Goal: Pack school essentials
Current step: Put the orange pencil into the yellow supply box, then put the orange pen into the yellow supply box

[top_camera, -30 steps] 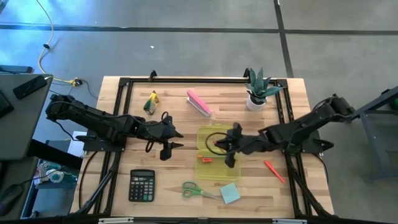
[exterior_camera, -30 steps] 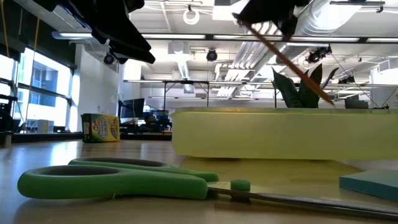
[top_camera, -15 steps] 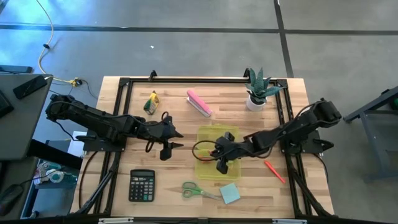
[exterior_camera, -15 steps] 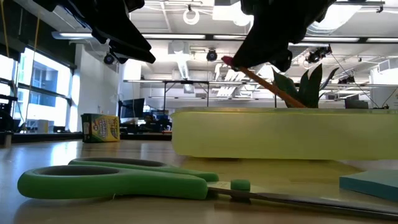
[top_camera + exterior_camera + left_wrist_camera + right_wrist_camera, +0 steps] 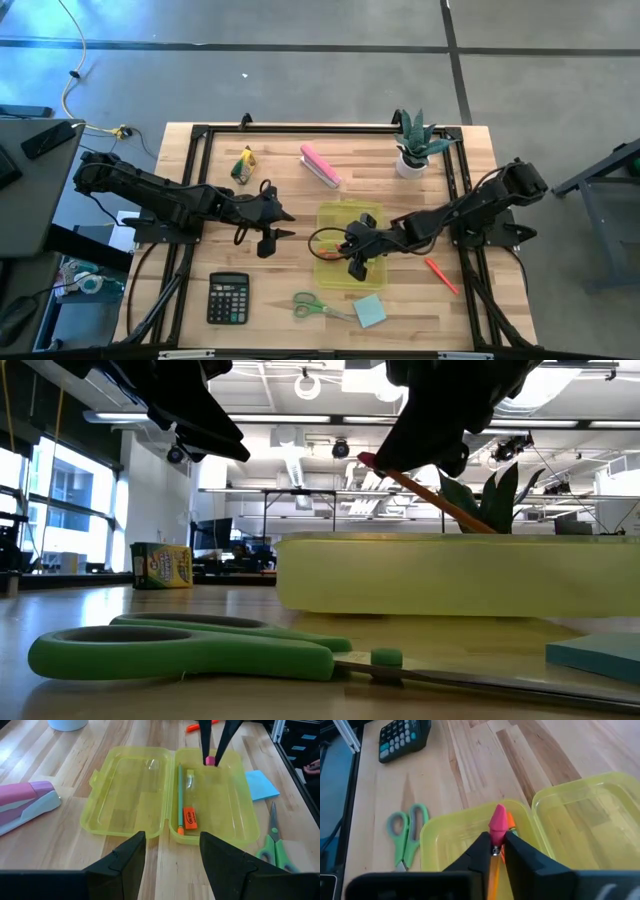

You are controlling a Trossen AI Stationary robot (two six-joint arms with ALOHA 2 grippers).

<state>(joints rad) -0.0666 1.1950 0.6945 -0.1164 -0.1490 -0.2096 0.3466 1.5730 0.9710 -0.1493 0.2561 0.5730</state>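
High view: scissors [image 5: 318, 307] and note pad [image 5: 369, 311] lie in front of the case [image 5: 338, 219].

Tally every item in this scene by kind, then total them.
Pencils: 2, green pencil, held pencil
Pen: 1
Eraser: 1
Scissors: 1
Note pad: 1
Calculator: 1
Stapler: 1
Crayon box: 1
Pencil case: 1
Potted plant: 1
Total: 11
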